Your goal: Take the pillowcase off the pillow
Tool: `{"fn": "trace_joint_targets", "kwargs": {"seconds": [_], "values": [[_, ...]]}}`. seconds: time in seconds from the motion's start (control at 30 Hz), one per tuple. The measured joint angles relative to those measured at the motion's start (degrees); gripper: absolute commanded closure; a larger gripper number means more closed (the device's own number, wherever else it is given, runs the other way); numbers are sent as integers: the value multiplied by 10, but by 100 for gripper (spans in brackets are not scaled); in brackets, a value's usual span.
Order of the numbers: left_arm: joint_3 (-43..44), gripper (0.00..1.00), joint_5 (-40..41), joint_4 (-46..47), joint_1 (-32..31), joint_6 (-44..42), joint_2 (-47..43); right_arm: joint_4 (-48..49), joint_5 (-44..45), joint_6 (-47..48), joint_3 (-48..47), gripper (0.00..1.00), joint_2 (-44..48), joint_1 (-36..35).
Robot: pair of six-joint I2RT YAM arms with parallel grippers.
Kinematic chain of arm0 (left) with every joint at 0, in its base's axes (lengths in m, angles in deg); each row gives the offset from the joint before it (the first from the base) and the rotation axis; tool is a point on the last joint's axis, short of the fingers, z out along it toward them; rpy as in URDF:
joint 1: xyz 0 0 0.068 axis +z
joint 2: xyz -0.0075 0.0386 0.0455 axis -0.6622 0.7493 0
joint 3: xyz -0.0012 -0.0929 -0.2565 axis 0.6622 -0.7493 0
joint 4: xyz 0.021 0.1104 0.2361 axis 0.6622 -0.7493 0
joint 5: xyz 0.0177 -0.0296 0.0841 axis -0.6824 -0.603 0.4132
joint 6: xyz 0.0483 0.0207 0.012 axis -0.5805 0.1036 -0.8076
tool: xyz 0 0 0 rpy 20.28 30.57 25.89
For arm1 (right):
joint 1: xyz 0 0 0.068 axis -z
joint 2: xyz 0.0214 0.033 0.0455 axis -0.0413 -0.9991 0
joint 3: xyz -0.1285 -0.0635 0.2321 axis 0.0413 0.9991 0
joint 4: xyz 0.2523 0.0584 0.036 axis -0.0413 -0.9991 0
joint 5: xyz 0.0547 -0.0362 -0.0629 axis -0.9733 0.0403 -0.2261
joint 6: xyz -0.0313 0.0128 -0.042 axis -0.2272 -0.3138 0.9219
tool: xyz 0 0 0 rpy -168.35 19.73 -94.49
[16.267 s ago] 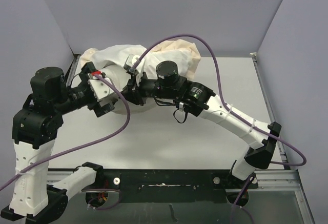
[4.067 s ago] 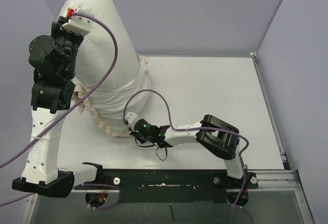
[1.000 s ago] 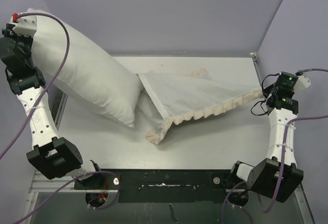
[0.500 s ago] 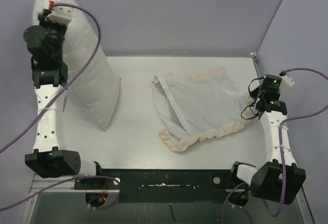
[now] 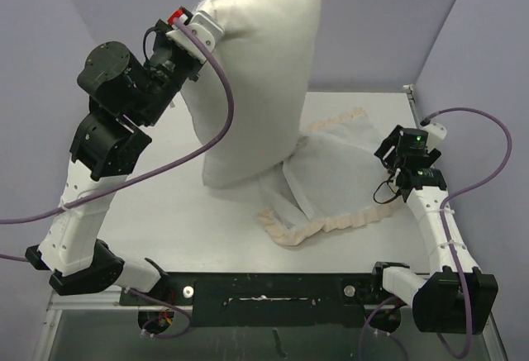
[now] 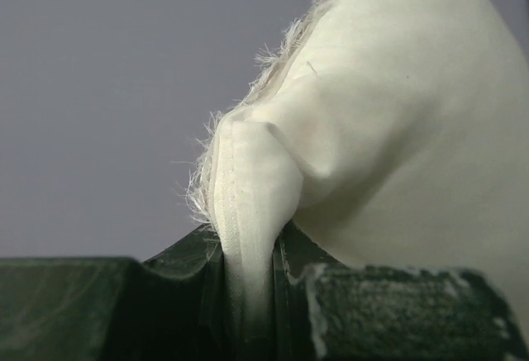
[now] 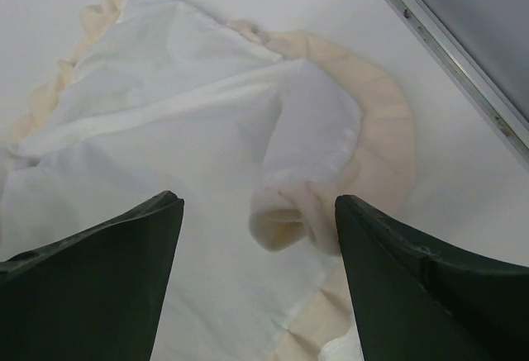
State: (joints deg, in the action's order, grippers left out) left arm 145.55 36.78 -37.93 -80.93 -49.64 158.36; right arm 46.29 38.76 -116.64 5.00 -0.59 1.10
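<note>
The plain white pillow (image 5: 258, 72) hangs upright over the table's middle. Its lower end reaches the table beside the pillowcase's left edge. My left gripper (image 5: 195, 39) is shut on the pillow's frayed top corner seam (image 6: 248, 212), which is pinched between the dark fingers (image 6: 190, 295). The pillowcase (image 5: 335, 181) lies limp on the table, white face up, with its peach frill (image 5: 322, 225) along the near and far edges. My right gripper (image 5: 392, 161) hovers over the pillowcase's right end, open, with nothing between its fingers (image 7: 107, 262). Beneath them a rolled fold of frill (image 7: 289, 220) lies loose.
A metal rail (image 5: 426, 150) runs along the table's right edge, close to the right arm (image 5: 434, 212). Purple cables (image 5: 223, 113) loop from both wrists. Grey walls close in the back and sides. Bare tabletop (image 5: 165, 212) lies left of the pillow.
The left arm has swung the pillow from the far left to the middle. The right gripper has opened and let go of the pillowcase, which has settled on the table.
</note>
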Motion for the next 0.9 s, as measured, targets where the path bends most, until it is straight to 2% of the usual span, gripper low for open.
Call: {"fn": "trace_joint_targets", "kwargs": {"seconds": [0.07, 0.27, 0.33, 0.43, 0.47, 0.5, 0.63, 0.67, 0.77, 0.9], "values": [[-25, 100, 9, 15, -2, -10, -14, 1, 2, 9, 0, 20, 0, -12], [-231, 100, 28, 73, 34, -52, -83, 4, 14, 40, -3, 11, -3, -76], [-299, 100, 28, 110, 74, -66, -89, 6, 21, 50, -8, 8, -8, -103], [-393, 100, 27, 177, 169, -79, -90, 11, 26, 62, -11, 2, -15, -137], [-416, 97, 27, 187, 200, -80, -87, 10, 26, 65, -11, 0, -16, -145], [-435, 89, 27, 192, 230, -80, -83, 11, 26, 69, -11, 1, -18, -154], [-470, 33, 11, 191, 322, -73, -51, 21, 20, 77, -7, 2, -23, -165], [-470, 25, 2, 188, 340, -67, -42, 23, 18, 79, -5, 2, -24, -166], [-466, 13, -28, 170, 374, -45, -31, 28, 12, 84, 3, 2, -30, -168], [-450, 6, -76, 139, 389, 7, -31, 65, 18, 99, 36, 2, -28, -178]]}}
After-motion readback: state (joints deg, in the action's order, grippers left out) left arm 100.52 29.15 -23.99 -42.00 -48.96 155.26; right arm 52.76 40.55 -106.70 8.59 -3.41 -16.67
